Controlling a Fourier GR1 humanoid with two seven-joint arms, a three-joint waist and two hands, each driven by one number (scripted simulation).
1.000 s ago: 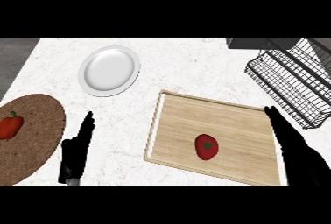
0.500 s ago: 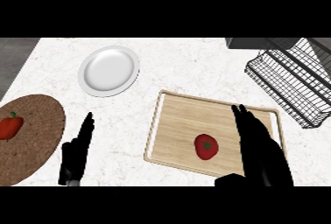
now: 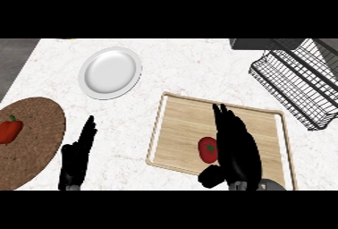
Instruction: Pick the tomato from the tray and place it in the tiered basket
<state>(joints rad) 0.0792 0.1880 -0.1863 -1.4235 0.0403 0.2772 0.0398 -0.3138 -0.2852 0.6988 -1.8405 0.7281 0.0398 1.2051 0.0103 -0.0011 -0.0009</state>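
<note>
Currently the reach-to-grasp step is in hand; no pick is made yet. Tomato [image 3: 207, 149] lies on the wooden tray [image 3: 185, 129], toward its near edge, left of centre. Right hand [image 3: 235, 145] is over the tray just beside the tomato on its right, fingers straight and pointing away from the robot, thumb [image 3: 213, 175] low near the tray's front rim. Fingers are extended, nothing held. Whether the palm touches the tomato I cannot tell; the hand covers the tomato's right edge from this view.

Left hand [image 3: 78, 154] rests on the worktop [image 3: 178, 62] left of the tray, fingers up and straight, holding nothing.

Tiered basket [image 3: 300, 80], black wire, stands at the far right of the worktop, well apart from the tomato and beyond the tray's far right corner.

Elsewhere: white plate [image 3: 111, 72] at far left-centre; round brown mat [image 3: 33, 147] at left edge carrying a red pepper [image 3: 9, 129]. Neither belongs to the task.

Judgement on next move: the right hand needs to settle around the tomato and curl fingers and thumb about it, then lift clear of the tray's raised rim before carrying toward the basket. Risk: a round tomato may roll off toward the left if nudged.
</note>
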